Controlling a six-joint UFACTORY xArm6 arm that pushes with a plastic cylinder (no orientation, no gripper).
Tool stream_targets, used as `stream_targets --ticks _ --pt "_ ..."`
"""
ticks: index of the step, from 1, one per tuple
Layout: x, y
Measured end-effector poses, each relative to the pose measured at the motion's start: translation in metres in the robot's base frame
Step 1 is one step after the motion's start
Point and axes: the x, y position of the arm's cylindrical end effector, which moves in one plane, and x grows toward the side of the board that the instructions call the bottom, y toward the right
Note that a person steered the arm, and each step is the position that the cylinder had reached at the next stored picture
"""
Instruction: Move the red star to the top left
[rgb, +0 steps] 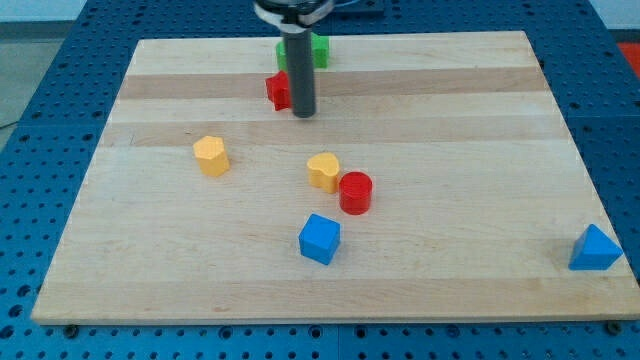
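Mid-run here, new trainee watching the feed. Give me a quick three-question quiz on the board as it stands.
1. True or false: my tip is at the view's right side of the red star.
2. Which block sits against the red cylinder? A) blue cube B) yellow block C) blue triangle
3. Fill in: the block partly hidden behind the rod, near the board's top edge, is ____.

Key: 1 true, close against it. 2 B. 3 green; its shape cannot be made out.
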Motion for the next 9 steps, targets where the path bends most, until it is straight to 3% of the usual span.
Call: stream_targets --ticks 1,3,4,5,6,7,8,9 --pt "-0.029 -0.001" --pt "-0.031 -0.133" --pt "-0.025 -0.110" --pt "0.022 -0.105" --pt "0.023 -0.142" --pt "-0.037 -0.176" --pt "-0.039 -0.184" --pt "-0.019 -0.155"
